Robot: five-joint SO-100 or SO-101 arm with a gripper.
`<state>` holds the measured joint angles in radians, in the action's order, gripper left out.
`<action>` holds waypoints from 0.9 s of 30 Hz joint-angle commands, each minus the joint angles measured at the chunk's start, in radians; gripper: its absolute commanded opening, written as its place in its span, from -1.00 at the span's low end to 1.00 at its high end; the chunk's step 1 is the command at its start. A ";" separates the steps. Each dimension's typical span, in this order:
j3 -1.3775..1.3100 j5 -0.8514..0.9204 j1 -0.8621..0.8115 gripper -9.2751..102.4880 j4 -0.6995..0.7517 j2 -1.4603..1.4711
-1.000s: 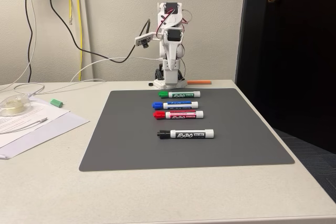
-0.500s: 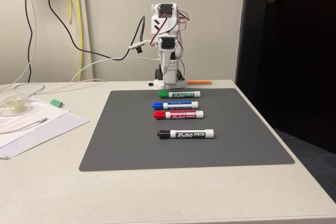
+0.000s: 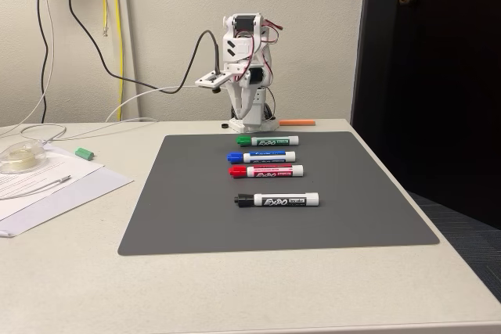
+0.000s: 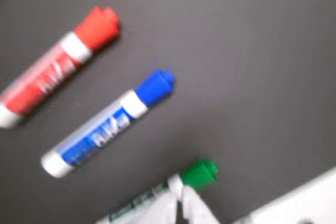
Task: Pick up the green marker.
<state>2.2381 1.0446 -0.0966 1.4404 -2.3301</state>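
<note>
Four markers lie in a column on a dark grey mat (image 3: 278, 217) on the desk (image 3: 70, 287), all sideways in the fixed view with caps to the left. The green marker (image 3: 267, 140) is the farthest back, nearest the arm's base; then the blue marker (image 3: 261, 156), the red marker (image 3: 266, 170), and, set apart toward the front, the black marker (image 3: 277, 199). The white arm (image 3: 244, 76) stands folded at the back edge of the mat, its head tipped forward. In the wrist view, which is blurred, the green marker (image 4: 197, 176) sits at the bottom edge, cap up and right, with the blue marker (image 4: 107, 124) and red marker (image 4: 58, 66) parallel above it. The gripper (image 4: 178, 205) shows as pale fingertips at the bottom, over the green marker's barrel just behind the cap; cannot tell from the blur whether they are spread or pressed together. Left of the mat: papers (image 3: 47, 185), a small loose green piece (image 3: 84, 152). An orange item (image 3: 297, 122) lies behind the mat.
</note>
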 commanded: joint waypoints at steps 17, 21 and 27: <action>0.442 0.581 0.150 -0.82 -0.232 -0.434; 0.503 0.719 0.149 -0.76 -0.249 -0.499; 0.505 0.773 0.129 -0.62 -0.247 -0.451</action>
<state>2.7458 1.8055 0.0383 1.2026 -2.7934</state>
